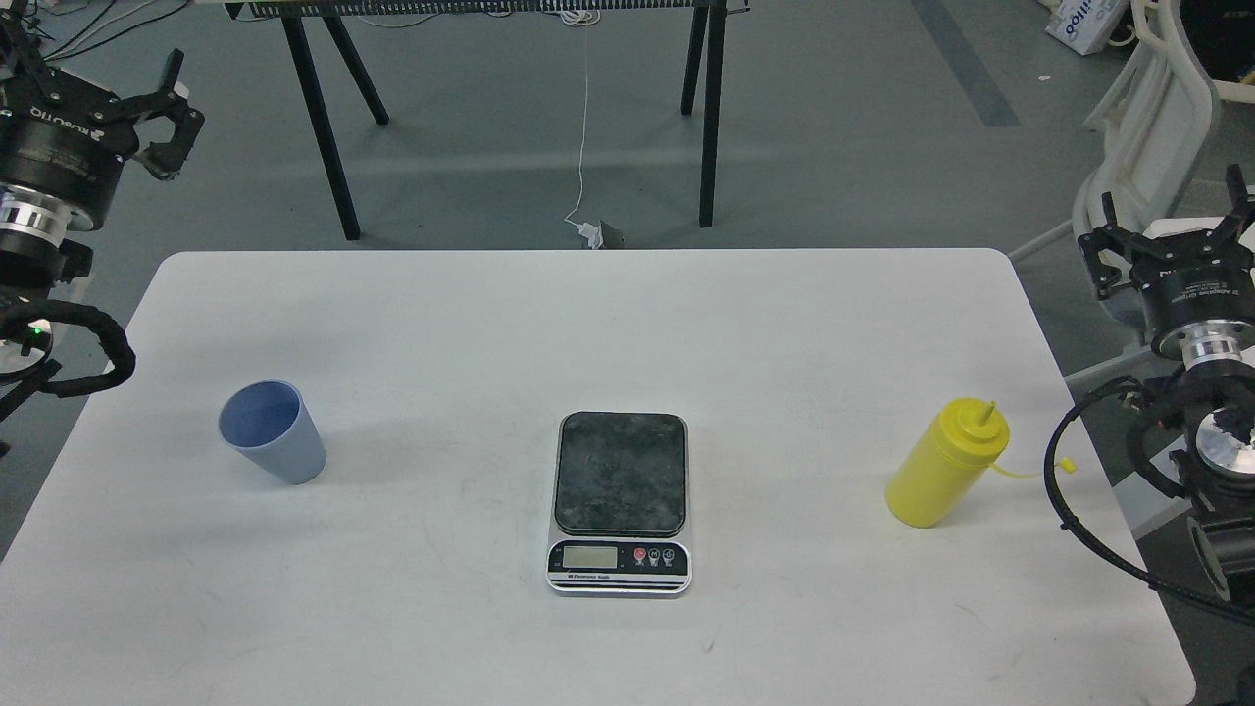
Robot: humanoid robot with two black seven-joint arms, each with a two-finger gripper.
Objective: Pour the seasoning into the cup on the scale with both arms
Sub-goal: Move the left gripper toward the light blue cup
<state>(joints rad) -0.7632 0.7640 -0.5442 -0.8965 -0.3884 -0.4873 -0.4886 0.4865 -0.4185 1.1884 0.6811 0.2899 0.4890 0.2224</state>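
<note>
Both claws spread and empty: left claw (169,108) far left, right claw (1172,230) far right. Cup (273,432) upright on left of table (784,324), scale (620,502) bare at centre, seasoning bottle (946,464) right. Probably light, squashy, slippery; best gripped mid-body.

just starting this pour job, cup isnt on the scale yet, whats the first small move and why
Probably bring the left gripper down toward the cup. The cup stands on the table's left side, apart from the scale, whose plate is bare. Both grippers are open and hold nothing; the seasoning stands by the right gripper.
</note>
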